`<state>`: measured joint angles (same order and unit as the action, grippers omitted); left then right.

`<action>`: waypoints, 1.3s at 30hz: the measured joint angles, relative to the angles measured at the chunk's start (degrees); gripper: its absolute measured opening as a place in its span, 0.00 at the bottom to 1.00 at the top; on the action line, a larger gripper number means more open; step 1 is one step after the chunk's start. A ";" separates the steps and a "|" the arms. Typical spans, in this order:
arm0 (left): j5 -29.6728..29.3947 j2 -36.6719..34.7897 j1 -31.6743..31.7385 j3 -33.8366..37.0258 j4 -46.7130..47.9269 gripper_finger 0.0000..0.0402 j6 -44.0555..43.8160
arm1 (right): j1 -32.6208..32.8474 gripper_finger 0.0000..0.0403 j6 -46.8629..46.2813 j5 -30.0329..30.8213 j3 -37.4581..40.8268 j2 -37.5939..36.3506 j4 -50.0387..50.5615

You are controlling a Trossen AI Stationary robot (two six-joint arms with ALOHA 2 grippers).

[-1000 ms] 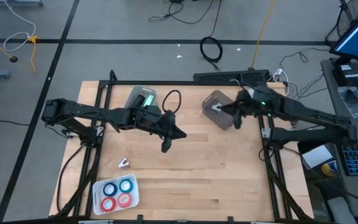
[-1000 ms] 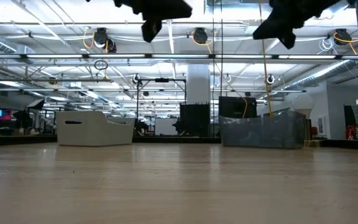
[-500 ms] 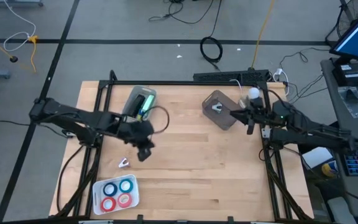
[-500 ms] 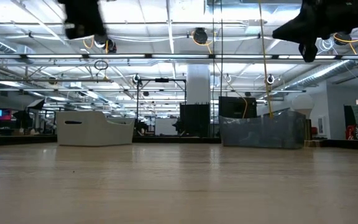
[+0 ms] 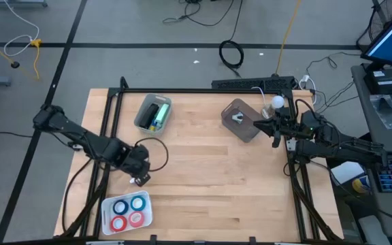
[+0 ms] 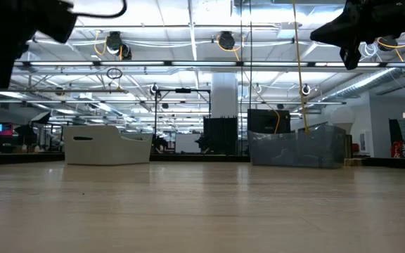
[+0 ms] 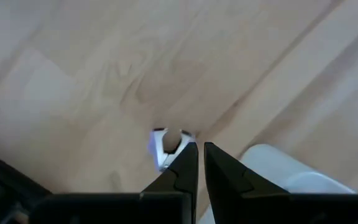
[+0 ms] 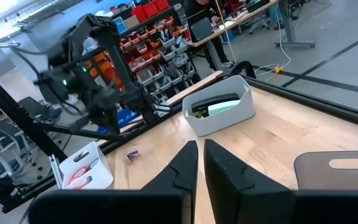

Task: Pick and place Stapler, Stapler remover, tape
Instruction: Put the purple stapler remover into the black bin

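Staple remover (image 5: pixel 136 179) on the worktop (image 5: pixel 203 177), just above the tray (image 5: pixel 146 216) of tape (image 5: pixel 128 211); long axis too blurred to tell. Left tool (image 5: pixel 140 177) poised right over it, fingers nearly together, gripping nothing. Right tool (image 5: pixel 256 124) shut and empty beside the grey bin (image 5: pixel 247 131).

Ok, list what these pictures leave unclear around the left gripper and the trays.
- Small white item: left wrist view, blurred, partly behind the left gripper.
- Left gripper tips: high view, too small and dark.
- Contents of the grey tray: low view, wall hides them.
- Tape: absent from low view.
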<state>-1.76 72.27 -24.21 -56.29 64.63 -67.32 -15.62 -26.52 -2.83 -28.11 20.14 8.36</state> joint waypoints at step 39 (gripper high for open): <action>2.07 -10.58 -6.80 25.03 -20.20 0.06 -16.74 | -0.02 0.04 -2.82 0.00 -0.01 0.00 0.04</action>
<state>0.31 61.69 -31.00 -31.27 44.43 -84.06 -15.64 -29.35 -2.83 -28.12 20.14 8.40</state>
